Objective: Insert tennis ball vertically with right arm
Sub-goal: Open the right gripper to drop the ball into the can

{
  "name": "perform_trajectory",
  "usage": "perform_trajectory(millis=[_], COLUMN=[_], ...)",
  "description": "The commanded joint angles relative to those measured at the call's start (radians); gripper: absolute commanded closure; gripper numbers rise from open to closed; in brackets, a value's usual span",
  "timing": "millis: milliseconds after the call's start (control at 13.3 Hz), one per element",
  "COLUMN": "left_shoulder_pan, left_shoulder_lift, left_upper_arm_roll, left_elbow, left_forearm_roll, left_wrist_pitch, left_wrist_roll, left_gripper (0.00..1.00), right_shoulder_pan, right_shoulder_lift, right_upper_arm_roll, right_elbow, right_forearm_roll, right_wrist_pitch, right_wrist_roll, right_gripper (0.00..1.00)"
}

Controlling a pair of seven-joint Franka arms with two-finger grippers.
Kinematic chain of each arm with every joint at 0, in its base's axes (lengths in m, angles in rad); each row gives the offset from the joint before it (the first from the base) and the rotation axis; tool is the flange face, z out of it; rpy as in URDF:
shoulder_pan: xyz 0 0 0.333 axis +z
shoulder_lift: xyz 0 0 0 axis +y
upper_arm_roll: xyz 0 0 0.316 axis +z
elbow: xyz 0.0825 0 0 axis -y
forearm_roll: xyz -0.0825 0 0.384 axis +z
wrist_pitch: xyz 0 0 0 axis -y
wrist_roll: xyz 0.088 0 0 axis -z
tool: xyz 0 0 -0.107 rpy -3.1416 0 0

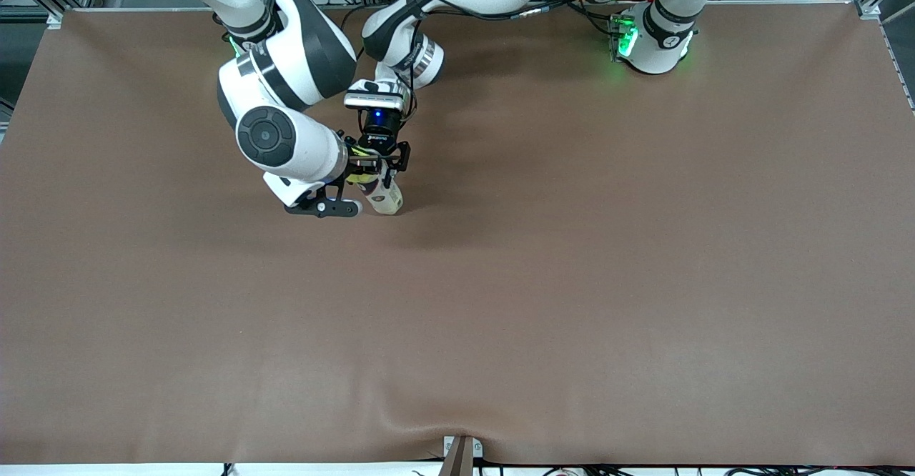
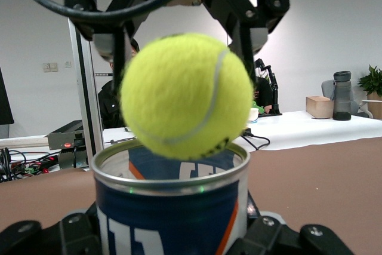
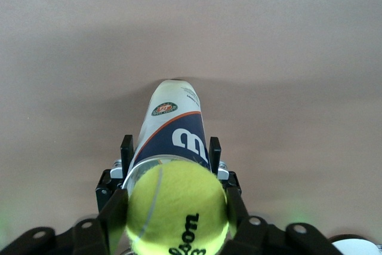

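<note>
A yellow tennis ball (image 1: 359,175) is held in my right gripper (image 1: 361,169), whose fingers (image 3: 115,210) are shut on its sides. The ball (image 2: 185,97) hangs just over the open mouth of a blue, white and orange ball can (image 2: 173,207), touching or almost touching the metal rim. The can (image 1: 386,197) stands upright on or just above the table, toward the right arm's end. My left gripper (image 1: 384,164) is shut on the can's upper part from the side. Its fingers (image 3: 126,147) show on both sides of the can (image 3: 173,123) below the ball (image 3: 178,207).
The brown table (image 1: 572,283) spreads wide around the can with nothing else on it. Both arms crowd over the can near the robots' edge. A small bracket (image 1: 461,453) sits at the table edge nearest the front camera.
</note>
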Motion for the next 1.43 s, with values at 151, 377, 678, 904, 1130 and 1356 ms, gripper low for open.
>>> perform_trajectory(millis=[151, 377, 678, 904, 1130, 1356], left_shoulder_pan=[-0.004, -0.004, -0.004, -0.004, -0.004, -0.009], left_shoulder_lift=[0.012, 0.017, 0.014, 0.014, 0.011, -0.003], left_upper_arm_roll=[-0.003, -0.003, -0.003, -0.005, -0.005, -0.011], left_elbow=[0.021, 0.02, 0.021, 0.021, 0.02, -0.006], left_forearm_roll=[0.029, 0.029, 0.029, 0.026, 0.023, 0.014], left_wrist_pitch=[-0.018, -0.018, -0.018, -0.018, -0.018, -0.018], left_wrist_roll=[-0.014, -0.015, -0.015, -0.026, -0.031, -0.022], left_gripper=[0.17, 0.17, 0.16, 0.0, 0.0, 0.0], right_shoulder_pan=[0.019, 0.019, -0.022, -0.088, -0.221, -0.336], right_shoulder_lift=[-0.002, -0.002, -0.018, -0.057, -0.074, -0.109], right_upper_arm_roll=[-0.013, -0.013, -0.038, -0.038, -0.038, -0.038], right_elbow=[-0.005, -0.005, 0.038, 0.076, 0.141, 0.156], right_forearm_roll=[0.01, 0.008, -0.077, -0.217, -0.223, -0.222], right_wrist_pitch=[0.007, 0.007, 0.0, 0.004, -0.002, 0.001], right_wrist_roll=[0.031, 0.03, 0.016, -0.048, -0.243, -0.393], right_gripper=[0.0, 0.0, 0.0, 0.0, 0.0, 0.0])
